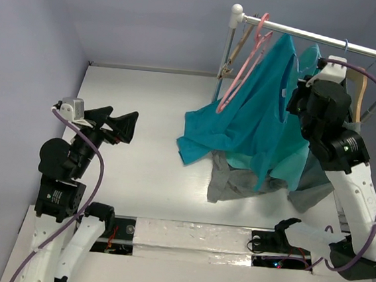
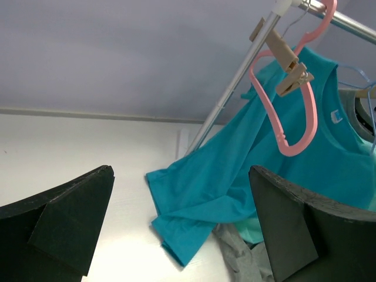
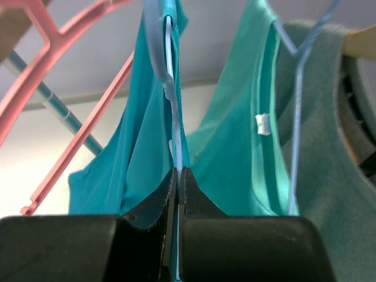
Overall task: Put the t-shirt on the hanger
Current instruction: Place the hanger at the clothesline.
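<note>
Black fingers of my right gripper [image 3: 177, 173] are pinched tight on the hanger [image 3: 174, 126] wire, with the t-shirt [image 3: 141, 153] draped over it up at the rail [image 1: 331, 40], sleeve sagging toward the table [image 1: 136, 196]. My left gripper [image 1: 119, 128] gapes wide, well apart from it all.

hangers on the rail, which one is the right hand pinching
The thin light-blue wire hanger inside the deeper blue t-shirt; the right hand is shut on its wire. The pink hanger and the second wire hanger hang untouched.
</note>
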### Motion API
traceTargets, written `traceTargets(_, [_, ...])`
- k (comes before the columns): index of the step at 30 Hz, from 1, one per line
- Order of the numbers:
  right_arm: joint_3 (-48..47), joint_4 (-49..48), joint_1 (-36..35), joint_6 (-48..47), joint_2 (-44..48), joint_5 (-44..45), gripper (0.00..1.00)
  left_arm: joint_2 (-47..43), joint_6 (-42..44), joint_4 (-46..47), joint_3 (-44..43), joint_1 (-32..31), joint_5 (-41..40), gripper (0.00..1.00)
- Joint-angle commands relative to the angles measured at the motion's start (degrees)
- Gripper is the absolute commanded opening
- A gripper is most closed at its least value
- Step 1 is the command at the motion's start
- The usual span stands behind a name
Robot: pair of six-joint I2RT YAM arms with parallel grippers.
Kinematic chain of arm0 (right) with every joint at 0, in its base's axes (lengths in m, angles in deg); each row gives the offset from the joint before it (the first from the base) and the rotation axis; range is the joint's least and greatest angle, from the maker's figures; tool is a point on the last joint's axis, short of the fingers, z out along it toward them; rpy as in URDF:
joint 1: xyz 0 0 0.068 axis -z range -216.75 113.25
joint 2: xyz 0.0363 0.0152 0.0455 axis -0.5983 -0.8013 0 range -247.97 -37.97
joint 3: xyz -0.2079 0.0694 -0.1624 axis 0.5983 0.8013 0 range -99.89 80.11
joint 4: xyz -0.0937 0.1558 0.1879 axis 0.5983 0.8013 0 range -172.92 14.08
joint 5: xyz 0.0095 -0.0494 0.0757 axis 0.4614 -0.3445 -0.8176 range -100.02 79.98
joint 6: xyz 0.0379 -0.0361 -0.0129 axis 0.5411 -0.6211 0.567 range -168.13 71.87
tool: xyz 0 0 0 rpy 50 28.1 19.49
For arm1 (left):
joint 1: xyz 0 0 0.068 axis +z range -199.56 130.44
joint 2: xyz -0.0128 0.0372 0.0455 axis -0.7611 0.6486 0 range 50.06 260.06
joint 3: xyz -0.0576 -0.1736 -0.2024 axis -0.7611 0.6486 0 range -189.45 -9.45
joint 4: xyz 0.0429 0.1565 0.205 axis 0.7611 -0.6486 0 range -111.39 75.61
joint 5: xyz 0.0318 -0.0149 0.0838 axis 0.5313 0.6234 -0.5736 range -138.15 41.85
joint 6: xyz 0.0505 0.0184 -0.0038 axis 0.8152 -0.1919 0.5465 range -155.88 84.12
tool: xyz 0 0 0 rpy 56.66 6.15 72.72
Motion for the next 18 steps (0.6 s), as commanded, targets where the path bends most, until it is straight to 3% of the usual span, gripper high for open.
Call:
traceTargets(1, [0.25,-11.09,0.42,-3.95,3.47,2.87,0.00,0.68,1.90,0.79,1.08,-1.38,1.06,0.99])
traceTargets(7, [-4.06,-10.57,1.65,-6.42,-3.29,3.92,0.00,1.30,2.78,-0.62,0.46,-3.84,-0.51,0.99])
traceTargets(18, [-6.43,-13.20,6.22,-7.30,-6.55,0.15,0.00,1.83,2.87,-1.14,1.08,-4.99,-1.92,0.99])
